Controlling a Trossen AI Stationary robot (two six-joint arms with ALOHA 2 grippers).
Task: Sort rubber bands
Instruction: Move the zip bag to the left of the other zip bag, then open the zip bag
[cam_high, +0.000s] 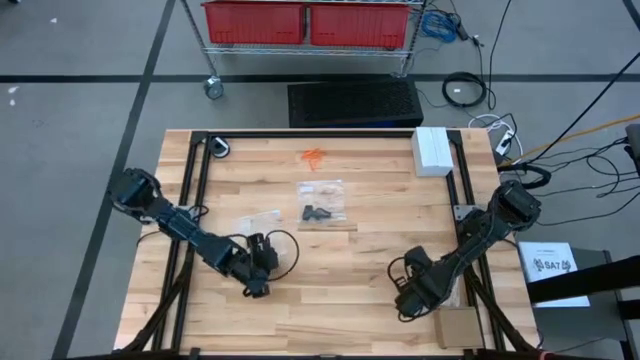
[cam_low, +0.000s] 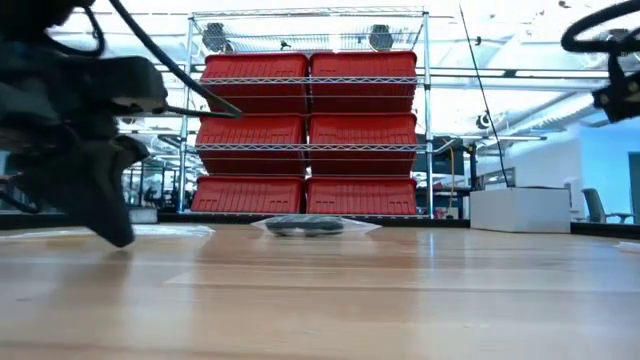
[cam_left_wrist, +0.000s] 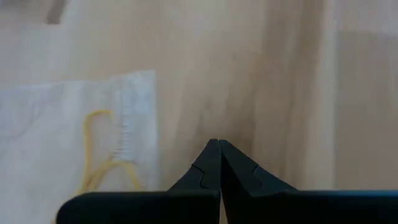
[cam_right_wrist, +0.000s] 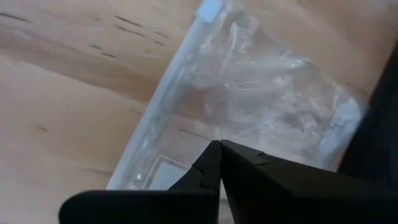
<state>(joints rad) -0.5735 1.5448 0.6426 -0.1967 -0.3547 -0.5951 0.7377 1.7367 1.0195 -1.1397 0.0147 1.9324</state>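
Orange rubber bands (cam_high: 313, 155) lie loose on the wood near the table's far edge. Black rubber bands (cam_high: 317, 212) rest inside a clear bag (cam_high: 322, 192) at mid-table. A pale yellow rubber band (cam_left_wrist: 99, 152) lies in another clear bag (cam_left_wrist: 68, 124), just beside my left gripper (cam_left_wrist: 219, 144), which is shut and angled down over bare wood at the near left (cam_high: 258, 288). My right gripper (cam_right_wrist: 221, 144), also shut, points down at the near right (cam_high: 403, 310), over a crumpled clear bag (cam_right_wrist: 261, 93) that holds no bands I can see. My right gripper's shut tips stand over the clear bag near its sealed strip (cam_right_wrist: 177, 81), coming from above. Whether they touch the plastic I cannot tell. My left gripper is low over the wood (cam_low: 118, 235), and whether it touches the wood I cannot tell either.
A white box (cam_high: 432, 150) stands at the table's far right corner. A brown cardboard piece (cam_high: 460, 326) lies near the right arm at the near right. A black frame rail (cam_high: 195, 200) runs along the table's left side. Red bins (cam_low: 310, 130) fill a rack beyond the table.
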